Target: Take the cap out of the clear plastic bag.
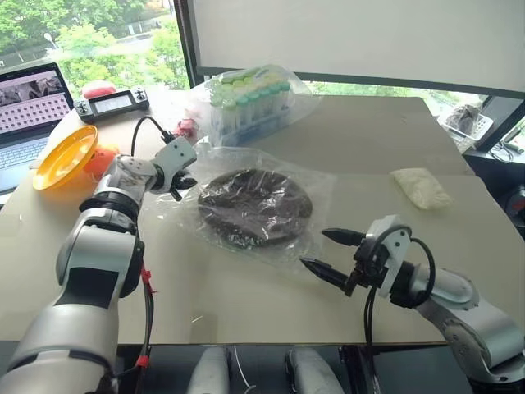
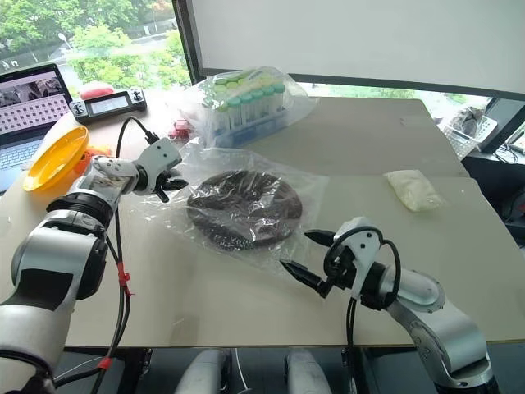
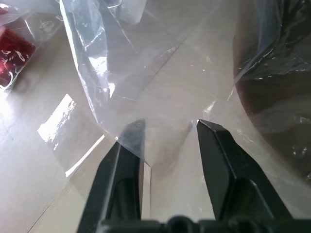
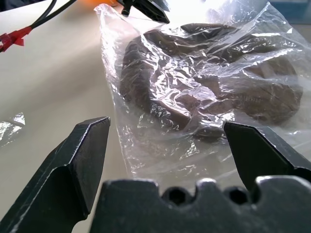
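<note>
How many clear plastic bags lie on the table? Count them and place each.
2. The clear plastic bag holding the cap lies mid-table between the arms; a second clear bag wraps the rack of green-capped tubes at the far edge. Others may be hidden.

Beige table (image 1: 246,304). Bagged rack of green-capped tubes (image 1: 250,100) at far edge, small red item (image 1: 187,126) beside it, maybe wrapped. Orange bowl (image 1: 64,156), laptop (image 1: 29,111), controller (image 1: 112,103) left. White packet (image 1: 421,187) right.

left hand (image 3: 167,133): fingers apart | at edge of clear plastic bag (image 3: 160,73) | cap (image 3: 282,111) inside
</note>
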